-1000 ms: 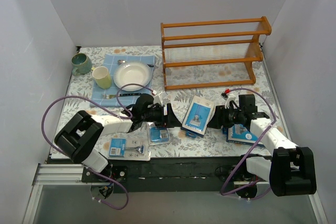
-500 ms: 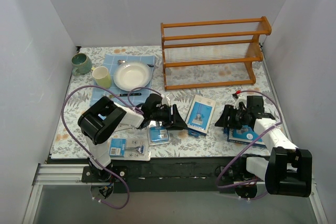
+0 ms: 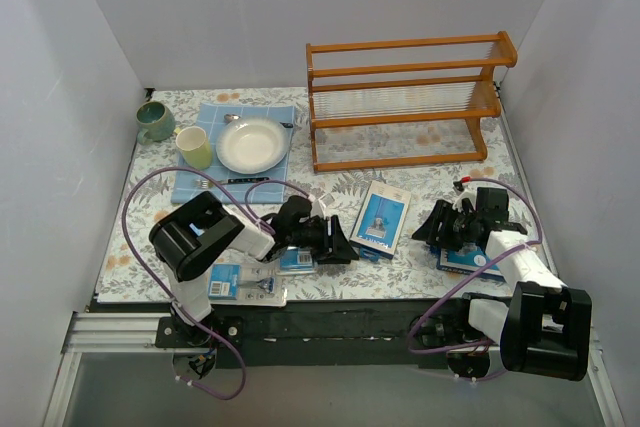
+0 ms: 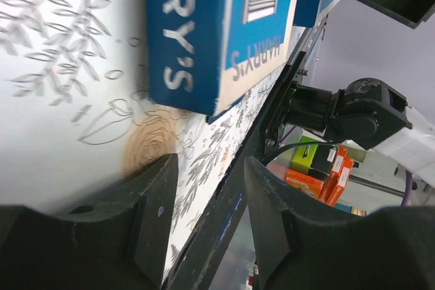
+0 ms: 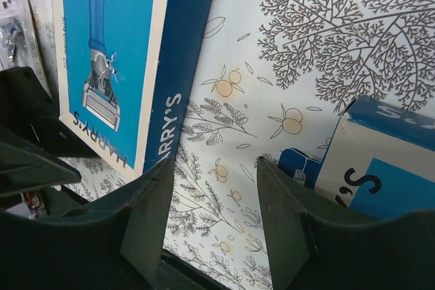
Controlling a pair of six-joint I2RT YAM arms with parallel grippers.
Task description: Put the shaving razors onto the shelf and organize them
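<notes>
1. The shelf [image 3: 405,97] stands empty, far across the counter [image 3: 330,172].
2. The Harry's razor pack [image 3: 381,217] lies flat between both tools; a shallow pinch could shove it.
3. Left tool [image 3: 342,242] and right tool [image 3: 420,227] both gape, empty; they might collide.

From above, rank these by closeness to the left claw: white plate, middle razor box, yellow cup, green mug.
From the left gripper:
1. middle razor box, just to its right.
2. white plate, farther back and left.
3. yellow cup, left of the plate.
4. green mug, far-left corner.
</notes>
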